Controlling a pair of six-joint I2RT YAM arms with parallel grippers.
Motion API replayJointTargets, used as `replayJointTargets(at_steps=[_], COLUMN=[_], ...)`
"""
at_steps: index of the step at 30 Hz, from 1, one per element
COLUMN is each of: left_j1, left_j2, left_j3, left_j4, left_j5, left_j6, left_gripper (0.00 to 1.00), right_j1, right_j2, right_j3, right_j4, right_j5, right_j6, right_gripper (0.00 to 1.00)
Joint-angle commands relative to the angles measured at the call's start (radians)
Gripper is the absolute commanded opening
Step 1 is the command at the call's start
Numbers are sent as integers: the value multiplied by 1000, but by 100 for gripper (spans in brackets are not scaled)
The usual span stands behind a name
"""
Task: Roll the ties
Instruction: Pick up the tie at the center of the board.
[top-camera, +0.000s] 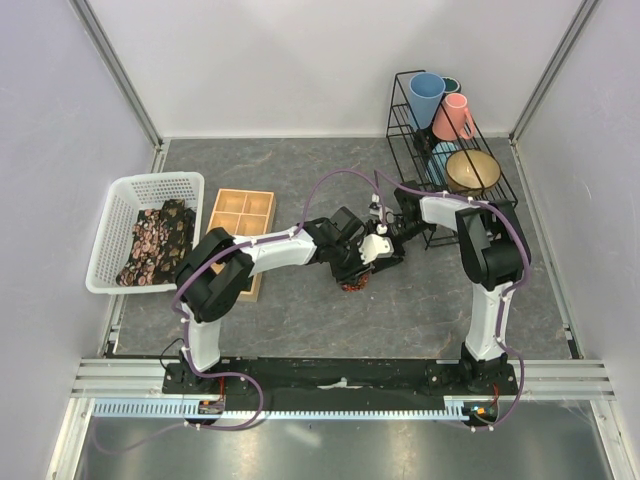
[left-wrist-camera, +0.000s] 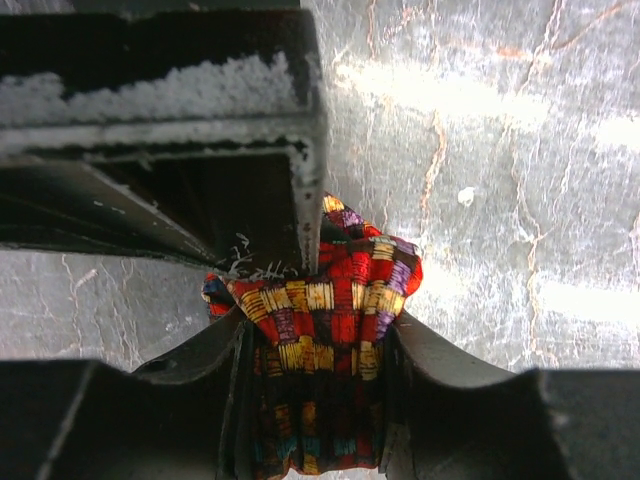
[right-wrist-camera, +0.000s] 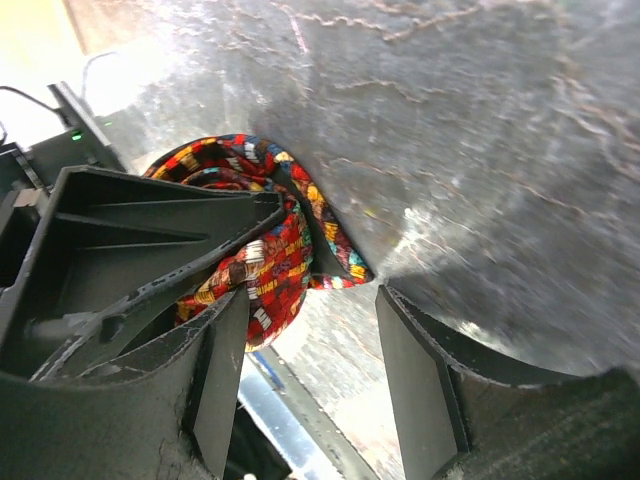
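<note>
A rolled tie (left-wrist-camera: 330, 300) in red, yellow and purple checks sits just above the grey tabletop, and my left gripper (left-wrist-camera: 320, 345) is shut on it, one finger pressed against each side. From above, the roll (top-camera: 355, 284) peeks out under the left gripper (top-camera: 350, 266) near the table's middle. My right gripper (right-wrist-camera: 310, 320) stands open at the roll (right-wrist-camera: 275, 250); its left finger touches the fabric and part of the roll shows between its jaws. More ties (top-camera: 155, 240), dark with a floral print, lie in the white basket (top-camera: 110, 205).
A wooden tray (top-camera: 240, 215) with compartments lies beside the basket, behind the left arm. A black wire rack (top-camera: 497, 165) at the back right holds cups and a bowl, close behind the right arm (top-camera: 440, 212). Grey walls enclose the table.
</note>
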Motion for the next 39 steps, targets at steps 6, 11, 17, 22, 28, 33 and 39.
replayJointTargets(at_steps=[6, 11, 17, 22, 28, 33, 39], left_j1=[-7, -9, -9, -9, -7, -7, -7], left_j2=[66, 65, 62, 60, 17, -30, -19], left_j3=[-11, -12, -15, -23, -116, -239, -334], left_j4=[-81, -81, -81, -61, 86, 255, 408], left_j5=[-40, -43, -49, -54, -51, -25, -5], left_j6=[29, 29, 29, 9, -55, -130, -180], left_gripper=[2, 2, 2, 2, 2, 2, 2], right_j1=[-2, -28, -31, -32, -31, -28, -12], right_j2=[55, -5, -85, -100, -77, -59, -29], right_j3=[-12, -3, 17, -12, -6, -29, -43], right_j4=[56, 75, 54, 75, 36, 19, 26], right_j5=[-174, -85, 27, -54, -86, -111, -131], right_j6=[14, 51, 72, 81, 31, -15, -51], right_gripper=[69, 65, 55, 64, 87, 87, 89])
